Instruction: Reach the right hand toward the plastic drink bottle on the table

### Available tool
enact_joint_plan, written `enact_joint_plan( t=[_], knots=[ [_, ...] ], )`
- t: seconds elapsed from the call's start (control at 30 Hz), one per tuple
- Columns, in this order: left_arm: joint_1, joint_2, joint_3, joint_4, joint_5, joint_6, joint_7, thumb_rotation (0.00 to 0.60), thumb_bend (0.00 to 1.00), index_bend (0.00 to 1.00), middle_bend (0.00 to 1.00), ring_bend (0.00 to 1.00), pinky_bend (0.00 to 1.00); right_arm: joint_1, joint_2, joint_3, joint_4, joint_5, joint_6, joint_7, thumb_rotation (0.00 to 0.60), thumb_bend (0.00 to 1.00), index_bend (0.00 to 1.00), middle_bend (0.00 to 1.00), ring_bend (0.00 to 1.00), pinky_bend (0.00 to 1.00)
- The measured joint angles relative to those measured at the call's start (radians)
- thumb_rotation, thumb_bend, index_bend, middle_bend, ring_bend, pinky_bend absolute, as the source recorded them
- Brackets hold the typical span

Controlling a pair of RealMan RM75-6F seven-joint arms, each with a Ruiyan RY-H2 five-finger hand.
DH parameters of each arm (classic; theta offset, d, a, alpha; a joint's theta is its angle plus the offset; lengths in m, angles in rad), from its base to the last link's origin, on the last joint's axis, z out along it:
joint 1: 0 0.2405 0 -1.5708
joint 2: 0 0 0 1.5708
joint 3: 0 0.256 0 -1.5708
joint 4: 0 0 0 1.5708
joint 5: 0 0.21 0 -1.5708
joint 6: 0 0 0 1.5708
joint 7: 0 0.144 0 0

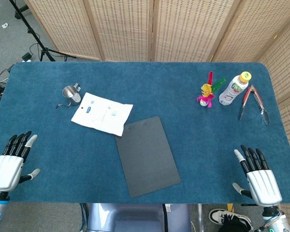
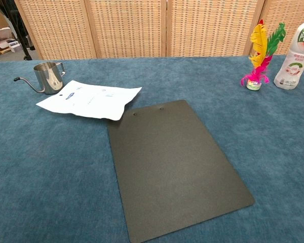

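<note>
Head view: right hand (image 1: 258, 179) parked at near desk (image 1: 193, 154) edge, reach not begun.
Fingers spread, holding nothing; left hand (image 1: 9, 166) likewise, opp. corner. Plastic drink bottle (image 1: 234, 88) stands upright far right, betw. feather toy (image 1: 208, 93) and tongs (image 1: 253, 103), well apart from the hand; path fwd looks unobstructed, clipboard (image 1: 147, 154) lies off to the side.

Both hands are built alike. The left hand (image 1: 8, 166) has a smooth white shell over its back, with slim black fingers, only the index tipped pale grey. Its thumb, on the inner side, is black with a grey tip. The right hand (image 1: 258, 179) has the same white back, black fingers and pale-tipped thumb. Below each white shell a bluish-grey wrist section shows at the picture's lower edge.
</note>
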Motion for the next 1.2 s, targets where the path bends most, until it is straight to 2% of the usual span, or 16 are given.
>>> enact_joint_plan(
  t=[1.2],
  knots=[
    [0.002, 0.000, -0.002, 0.003, 0.000, 0.005, 0.000, 0.600, 0.02, 0.00, 0.00, 0.00, 0.00, 0.007, -0.002, -0.001, -0.005, 0.007, -0.015, -0.008, 0.600, 0.16, 0.00, 0.00, 0.00, 0.00]
  ],
)
